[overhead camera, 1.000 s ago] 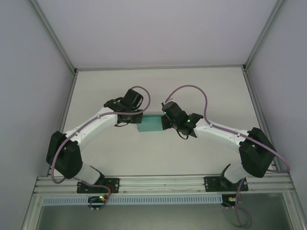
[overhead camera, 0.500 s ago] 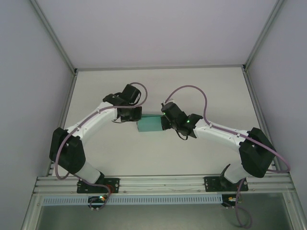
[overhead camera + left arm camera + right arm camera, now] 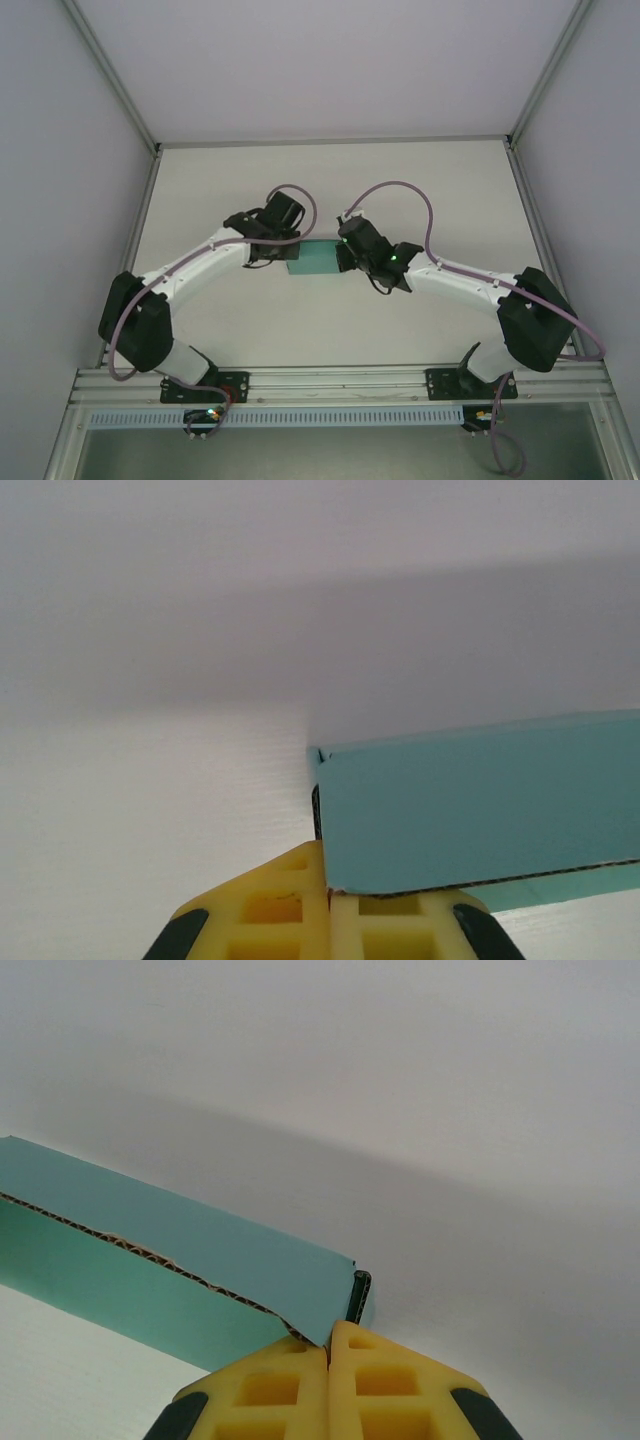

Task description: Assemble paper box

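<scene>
At mid-desk (image 3: 330,190), left fingers (image 3: 270,915) and right fingers (image 3: 385,1380) were pressed together at opposite ends of the paper box (image 3: 314,258); we judged it mid-closing, end flaps next needing tucking.

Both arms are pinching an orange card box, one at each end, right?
Not quite: the paper box is teal-green, not orange, as both wrist views show. The left gripper and right gripper do pinch it, one at each end.

The shut right hand (image 3: 328,1335) pinches the paper box (image 3: 200,1245) corner.
</scene>
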You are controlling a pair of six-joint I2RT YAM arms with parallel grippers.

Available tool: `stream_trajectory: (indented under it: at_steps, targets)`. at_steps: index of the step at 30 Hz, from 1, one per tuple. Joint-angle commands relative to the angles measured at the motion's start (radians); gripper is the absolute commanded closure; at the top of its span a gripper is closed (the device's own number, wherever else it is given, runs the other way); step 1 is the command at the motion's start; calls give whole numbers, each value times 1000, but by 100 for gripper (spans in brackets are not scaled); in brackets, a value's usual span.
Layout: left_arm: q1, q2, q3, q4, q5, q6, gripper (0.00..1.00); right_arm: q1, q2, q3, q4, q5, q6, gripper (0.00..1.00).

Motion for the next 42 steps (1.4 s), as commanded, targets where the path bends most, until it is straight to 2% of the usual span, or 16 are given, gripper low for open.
stream_trajectory:
  at_steps: [1,8,14,17,21,22,24,27,29,34,38,42]
  targets:
    - [-21,29,-123,-14,70,-30,100,17,52,-74,-145,-9,-37,100]
    - [-42,7,-177,17,36,-6,100,30,71,-126,-120,-23,-19,100]
    - [-53,39,-144,13,28,19,100,48,51,-170,-90,-11,-22,98]
    - [-62,45,-132,12,29,38,100,47,11,-149,-97,-27,-52,88]
    - [-77,51,-119,13,30,76,100,46,-41,-42,-126,-29,-143,66]
    - [-80,52,-116,14,35,87,100,44,-52,-6,-131,-28,-163,63]
    - [-83,53,-111,13,33,97,100,43,-72,39,-131,-20,-190,49]
    - [-87,51,-102,5,26,117,100,34,-93,87,-139,-15,-205,34]
    - [-88,50,-102,4,21,125,100,17,-88,97,-136,-19,-196,20]
    - [-87,59,-96,3,20,147,100,-81,-172,68,-103,-54,-114,18]
    - [-88,65,-88,17,37,160,100,-173,-163,39,-93,-154,-37,20]
    - [-87,73,-76,11,33,175,100,-202,-129,13,-83,-209,-6,24]
